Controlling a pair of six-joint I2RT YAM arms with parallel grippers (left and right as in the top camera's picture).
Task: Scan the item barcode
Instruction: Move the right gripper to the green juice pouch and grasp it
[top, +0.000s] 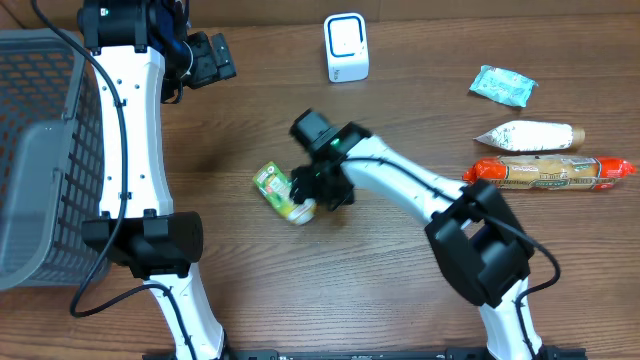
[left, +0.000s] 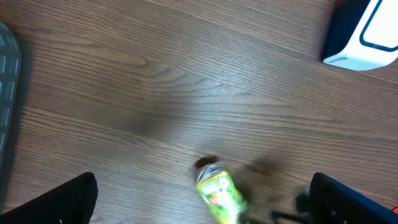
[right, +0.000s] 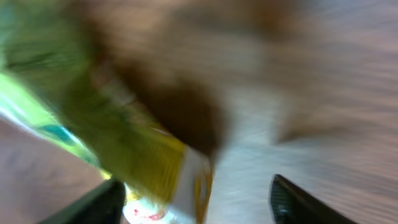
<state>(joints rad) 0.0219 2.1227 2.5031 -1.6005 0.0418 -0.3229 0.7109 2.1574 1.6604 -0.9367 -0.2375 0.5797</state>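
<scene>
The item, a small green-and-yellow packaged cup (top: 279, 188), lies on its side on the wooden table. My right gripper (top: 312, 197) is down over its right end. In the right wrist view the picture is blurred. There the item (right: 155, 168) sits between the open jaws of the right gripper (right: 196, 202), close to the left finger (right: 93, 205), with a gap to the right finger (right: 298, 202). The white scanner (top: 346, 47) stands at the back. My left gripper (top: 213, 58) hangs open at the back left, high above the item (left: 219, 193) and beside the scanner (left: 367, 31).
A grey basket (top: 40, 150) fills the left edge. At the right lie a teal sachet (top: 503, 85), a white packet (top: 530, 135) and an orange sausage pack (top: 550, 172). The left arm's white links run down the left side.
</scene>
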